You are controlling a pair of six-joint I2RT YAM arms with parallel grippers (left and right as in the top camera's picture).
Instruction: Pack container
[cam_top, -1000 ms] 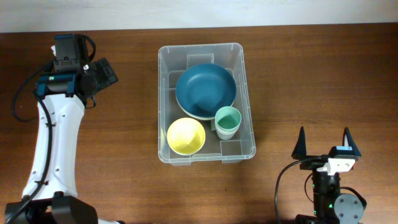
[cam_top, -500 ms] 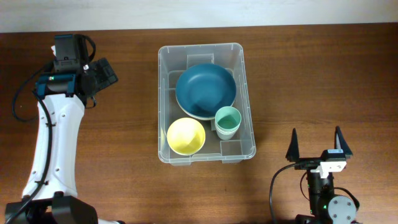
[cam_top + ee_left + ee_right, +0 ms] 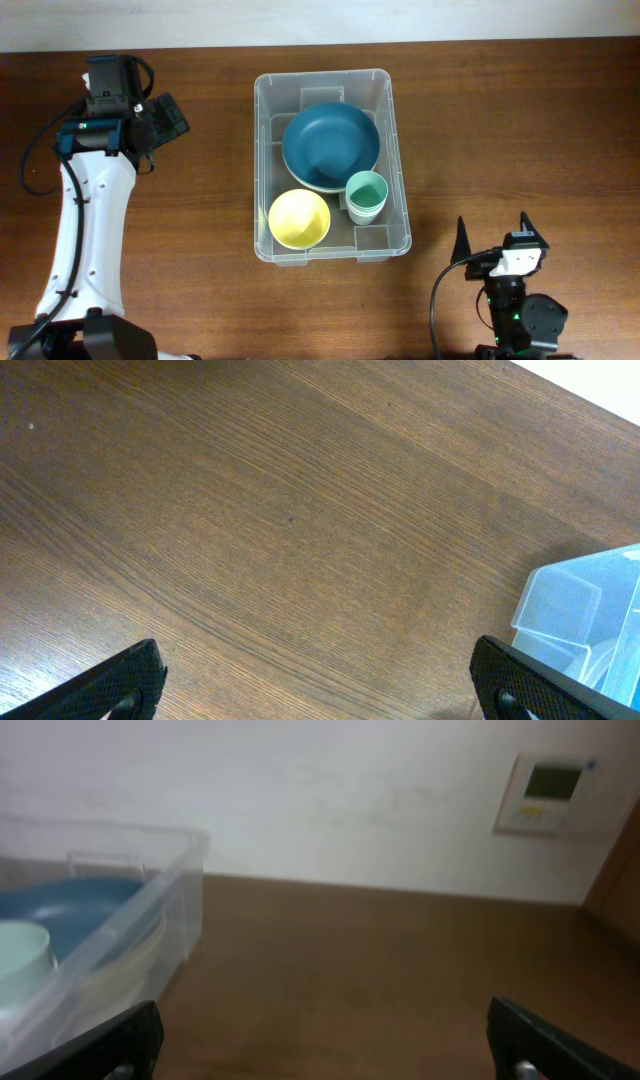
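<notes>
**Container mid-worktop, both tools released**

Noted container (image 3: 322,76) at centre of worktop (image 3: 500,120), holding blue bowl (image 3: 330,145), yellow bowl (image 3: 299,218) and green cup (image 3: 366,193). Found left tool (image 3: 318,680) spread wide over bare wood, well apart. Found right tool (image 3: 494,232) spread wide too, off near-right corner, gripping nothing.

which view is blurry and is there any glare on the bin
Right wrist view: blurred throughout, the container and wall panel soft. Left wrist view: table grain sharp. Overhead: crisp, evenly lit, no strong glare on the container.
</notes>
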